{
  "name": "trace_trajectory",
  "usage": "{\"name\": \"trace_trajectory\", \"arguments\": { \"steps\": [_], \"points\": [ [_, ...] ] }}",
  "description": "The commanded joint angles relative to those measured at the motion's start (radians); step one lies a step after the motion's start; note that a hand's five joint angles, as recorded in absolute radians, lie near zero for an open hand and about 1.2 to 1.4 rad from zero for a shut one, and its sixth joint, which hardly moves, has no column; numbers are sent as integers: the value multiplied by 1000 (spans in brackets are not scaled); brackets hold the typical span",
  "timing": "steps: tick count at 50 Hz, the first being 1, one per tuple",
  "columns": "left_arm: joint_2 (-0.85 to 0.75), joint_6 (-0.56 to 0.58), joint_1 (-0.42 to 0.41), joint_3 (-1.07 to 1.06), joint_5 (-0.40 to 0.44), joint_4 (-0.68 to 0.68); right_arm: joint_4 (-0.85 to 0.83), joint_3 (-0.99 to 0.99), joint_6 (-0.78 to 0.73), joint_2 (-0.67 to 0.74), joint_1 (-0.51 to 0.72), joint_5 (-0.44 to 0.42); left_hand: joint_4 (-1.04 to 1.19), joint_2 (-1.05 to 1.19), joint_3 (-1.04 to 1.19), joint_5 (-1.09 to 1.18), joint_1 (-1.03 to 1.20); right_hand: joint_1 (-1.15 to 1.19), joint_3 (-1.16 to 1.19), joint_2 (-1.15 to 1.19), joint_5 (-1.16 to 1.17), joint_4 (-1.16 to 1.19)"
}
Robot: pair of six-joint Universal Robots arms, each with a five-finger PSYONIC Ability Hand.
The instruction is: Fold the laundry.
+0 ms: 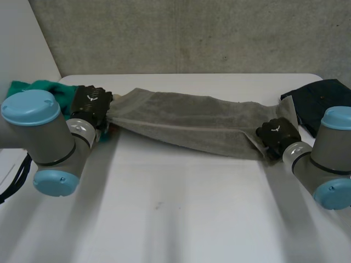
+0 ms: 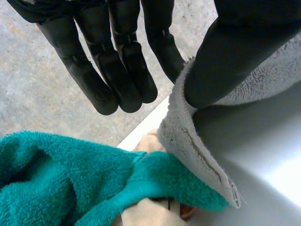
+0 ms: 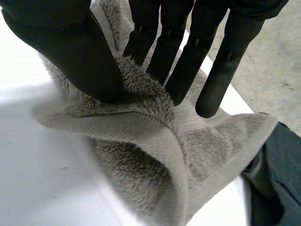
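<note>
1. Head view: one grey towel [image 1: 192, 123] lay drawn out in a long band across the far half of the one white table [image 1: 181, 208], with two black hands on it, one at each end.
2. The left hand [image 1: 90, 107] was at the grey towel's left end. In the left wrist view its thumb pressed the towel's edge against straight fingers, pinching the cloth.
3. The right hand [image 1: 278, 134] was at the grey towel's right end, near the front corner. The right wrist view showed its thumb and fingers nipping a raised fold of the pile between them.
4. One teal towel [image 1: 41, 87] lay bunched just past the grey towel's left end, and the grey hem lay over its edge.
5. One dark garment [image 1: 318, 101] sat just beyond the grey towel's right end.
</note>
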Motion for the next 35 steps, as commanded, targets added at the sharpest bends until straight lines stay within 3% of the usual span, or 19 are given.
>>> {"name": "trace_trajectory", "arguments": {
  "steps": [1,7,8,12,16,21,27,35],
  "points": [
    [60,33,-3,-48,-6,-104,99,23,86,-111,-9,13,197,203,206,234,236,278,211,223,238,204],
    [157,116,-12,-128,-14,-288,424,-1,159,-270,-60,-7,197,203,206,234,236,278,211,223,238,204],
    [193,148,-25,-158,-20,-366,556,-19,151,-282,-92,-27,197,203,206,234,236,278,211,223,238,204],
    [289,229,-71,-239,-51,-621,914,-65,12,-294,-155,-71,197,203,206,234,236,278,211,223,238,204],
    [304,268,-116,-266,-54,-732,1080,-69,-216,-316,-212,-91,197,203,206,234,236,278,211,223,238,204],
    [242,289,-141,-206,-61,-674,1018,-78,-294,-300,-227,-88,197,203,206,234,236,278,211,223,238,204],
    [93,303,-136,8,-101,-542,768,-84,-113,-236,-198,-110,197,203,206,234,236,278,211,223,238,204],
    [-133,350,-131,332,-152,-384,394,-95,13,-159,-146,-97,197,203,206,234,236,278,211,223,238,204]
  ]
}}
